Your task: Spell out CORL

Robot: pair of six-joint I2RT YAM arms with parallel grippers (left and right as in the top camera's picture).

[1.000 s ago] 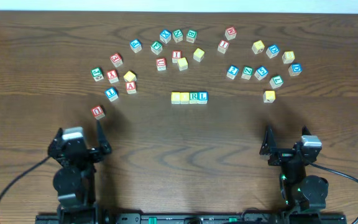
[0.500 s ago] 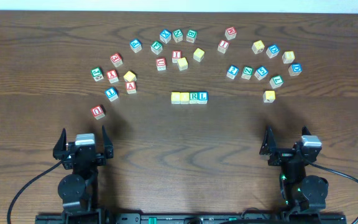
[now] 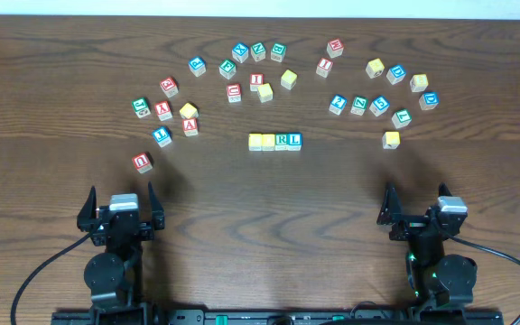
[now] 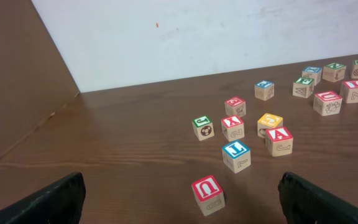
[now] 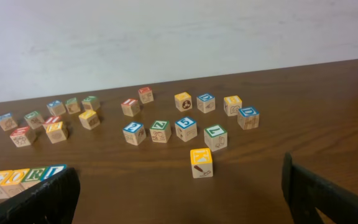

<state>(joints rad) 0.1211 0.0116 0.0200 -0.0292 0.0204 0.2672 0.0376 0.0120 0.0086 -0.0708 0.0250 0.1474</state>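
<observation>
The CORL row (image 3: pixel 275 141) lies mid-frame on the worktop (image 3: pixel 260 226), long axis left to right; left gripper (image 3: pixel 122 191) and right gripper (image 3: pixel 415 194), both released and empty, sit lower down, neither clearly nearer.

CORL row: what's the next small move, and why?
Probably none beyond a spelling check. The CORL row lies mid-table as four touching cubes in a line: two yellow tops, then green R and blue L. The left fingers and right fingers are open, empty and well short of any cube. The right wrist view seems to read C, O, R, L.
</observation>
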